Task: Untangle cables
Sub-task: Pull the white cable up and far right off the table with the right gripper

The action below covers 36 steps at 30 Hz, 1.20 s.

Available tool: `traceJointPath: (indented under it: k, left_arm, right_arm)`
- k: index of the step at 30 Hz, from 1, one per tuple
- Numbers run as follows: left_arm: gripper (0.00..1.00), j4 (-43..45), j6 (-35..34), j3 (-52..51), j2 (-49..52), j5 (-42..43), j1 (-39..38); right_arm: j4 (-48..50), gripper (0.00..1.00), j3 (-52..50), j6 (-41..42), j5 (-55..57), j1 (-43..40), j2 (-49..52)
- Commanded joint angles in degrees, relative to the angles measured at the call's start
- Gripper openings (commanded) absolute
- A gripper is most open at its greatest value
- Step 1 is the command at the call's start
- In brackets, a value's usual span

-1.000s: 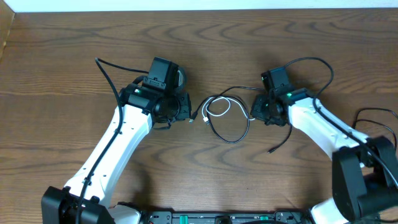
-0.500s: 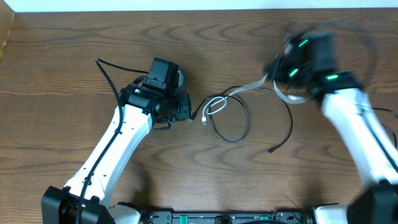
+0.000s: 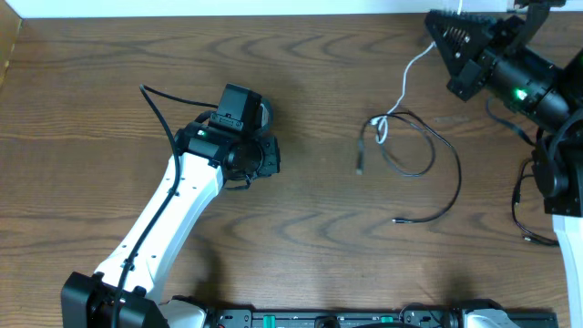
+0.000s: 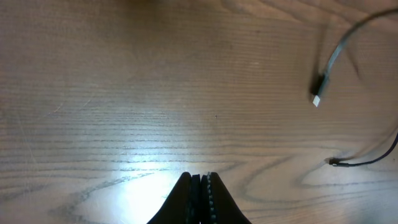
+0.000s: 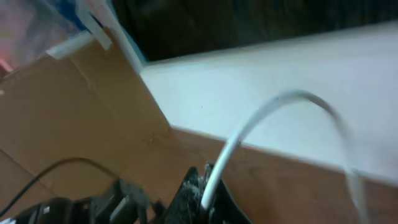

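- White cable (image 3: pixel 404 84) clamped in right hand (image 5: pixel 201 186), two o'clock; tail snagged in black cable (image 3: pixel 458 178) on counter (image 3: pixel 301 246).
- Left hand (image 4: pixel 199 186) pinched together, empty: best pin black loop, pull white slowly.

No legible text, brand, number or sign is found in any view. A small pale label (image 3: pixel 221 117) on the left arm's wrist camera housing (image 3: pixel 241 102) carries marks too small to read. The black rail (image 3: pixel 328 319) at the near edge of the desk (image 3: pixel 301 228) shows tiny pale markings, likewise unreadable.
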Motion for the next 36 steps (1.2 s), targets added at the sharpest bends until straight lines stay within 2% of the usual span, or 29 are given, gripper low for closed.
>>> traceJointPath:
  k: [1, 7, 12, 26, 32, 36]
  left_arm:
    - [0.08, -0.17, 0.55, -0.22, 0.61, 0.46, 0.02]
    - [0.08, -0.17, 0.55, -0.22, 0.61, 0.46, 0.02]
    - [0.08, -0.17, 0.55, -0.22, 0.61, 0.46, 0.02]
    - [0.08, -0.17, 0.55, -0.22, 0.61, 0.46, 0.02]
    - [0.08, -0.15, 0.52, -0.22, 0.61, 0.46, 0.02]
    - [0.08, -0.15, 0.52, -0.22, 0.61, 0.46, 0.02]
  right_arm:
    - [7.5, 0.01, 0.11, 0.85, -4.92, 0.07, -0.44]
    - [23.45, 0.01, 0.11, 7.78, -10.12, 0.07, -0.37]
    - [28.37, 0.01, 0.11, 10.21, -12.98, 0.07, -0.37]
    - [-2.89, 0.01, 0.09, 6.95, 17.51, 0.07, 4.57]
    - [-14.16, 0.01, 0.09, 6.91, 14.47, 0.26, 10.6]
    - [-13.84, 0.01, 0.09, 3.41, 8.15, 0.7, 13.18]
